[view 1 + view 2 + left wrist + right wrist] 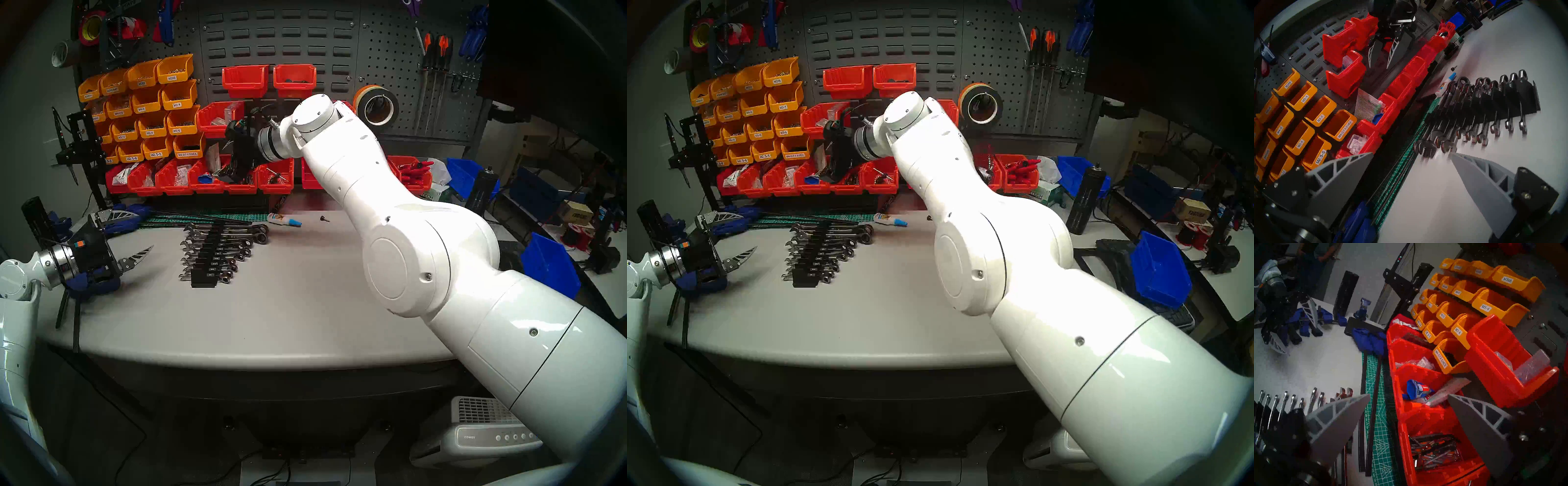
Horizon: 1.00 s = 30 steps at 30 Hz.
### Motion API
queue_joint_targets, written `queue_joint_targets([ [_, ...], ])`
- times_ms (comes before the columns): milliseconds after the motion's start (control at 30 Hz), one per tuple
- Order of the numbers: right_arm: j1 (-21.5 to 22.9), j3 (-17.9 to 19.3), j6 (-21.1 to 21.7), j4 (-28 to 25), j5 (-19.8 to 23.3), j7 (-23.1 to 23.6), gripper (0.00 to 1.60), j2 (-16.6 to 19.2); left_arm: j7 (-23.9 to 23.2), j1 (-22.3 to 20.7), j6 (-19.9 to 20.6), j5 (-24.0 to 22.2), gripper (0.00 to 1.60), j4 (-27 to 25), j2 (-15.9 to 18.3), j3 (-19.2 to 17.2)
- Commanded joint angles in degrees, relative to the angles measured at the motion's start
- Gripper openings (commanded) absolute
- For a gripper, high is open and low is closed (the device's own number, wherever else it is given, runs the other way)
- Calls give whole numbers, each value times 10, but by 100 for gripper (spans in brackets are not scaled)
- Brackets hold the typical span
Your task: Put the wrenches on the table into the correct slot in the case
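The black stepped wrench rack (203, 271) stands mid-table and also shows in the right head view (806, 271). Several chrome wrenches (234, 233) lie side by side across its grooves, open jaws left, ring ends right. They also show in the left wrist view (1474, 108). I see no wrench lying apart from the rack. My left gripper (145, 230) is open and empty, low over the table left of the rack. My right gripper (225, 166) is raised over the red bins behind the rack. The right wrist view shows it (1409, 395) open and empty.
A green cutting mat (203, 217) and blue clamps (125, 217) lie behind the rack. A glue bottle (283, 220) and a small black screw (325, 219) lie at the back. Red bins (274, 176) and yellow bins (152, 101) line the pegboard. A blue bin (549, 264) is at the right.
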Motion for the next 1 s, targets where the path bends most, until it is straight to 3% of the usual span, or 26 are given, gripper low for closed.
queue_joint_targets([
  [0, -30, 9, -5, -57, 10, -21, 160, -15, 4, -12, 0, -7, 160, -7, 7, -10],
  [967, -157, -6, 9, -241, -12, -51, 160, -34, 4, -13, 0, -8, 160, -8, 7, -11],
])
